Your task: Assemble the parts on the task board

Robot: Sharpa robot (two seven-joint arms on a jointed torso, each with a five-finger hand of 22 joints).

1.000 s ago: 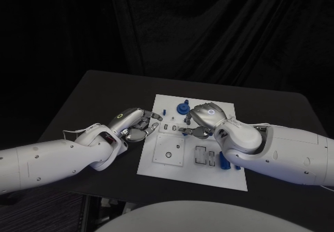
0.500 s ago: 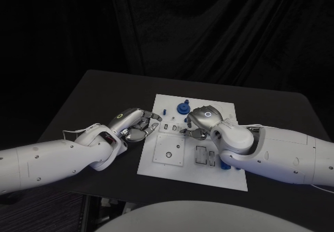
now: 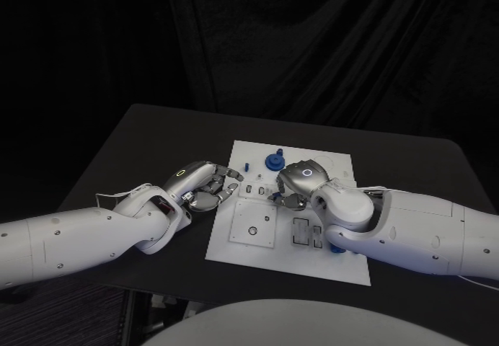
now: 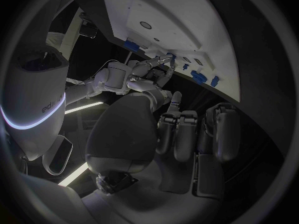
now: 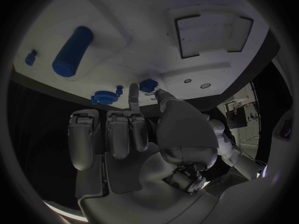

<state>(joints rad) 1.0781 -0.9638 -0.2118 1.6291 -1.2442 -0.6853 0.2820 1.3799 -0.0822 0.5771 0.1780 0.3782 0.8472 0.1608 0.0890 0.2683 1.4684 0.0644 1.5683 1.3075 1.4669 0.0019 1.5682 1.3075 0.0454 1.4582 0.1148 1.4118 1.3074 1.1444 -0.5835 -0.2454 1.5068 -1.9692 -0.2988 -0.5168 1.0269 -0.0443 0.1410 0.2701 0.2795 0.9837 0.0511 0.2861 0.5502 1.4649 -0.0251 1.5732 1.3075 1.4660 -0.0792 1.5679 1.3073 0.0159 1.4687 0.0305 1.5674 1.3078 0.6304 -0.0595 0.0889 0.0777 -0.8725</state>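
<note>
Reaching over the white task board, the right hand pinches toward a small blue part at its fingertips — whether it is truly held I cannot tell. At 9 o'clock off the board, the left hand is curled on nothing. Small rigid plastic, likely light and slippery — best pinched by its sides.

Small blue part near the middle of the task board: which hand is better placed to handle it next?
Probably the right hand: it is over the task board with fingertips at the small blue part. The left hand sits curled beside the board's edge.
</note>
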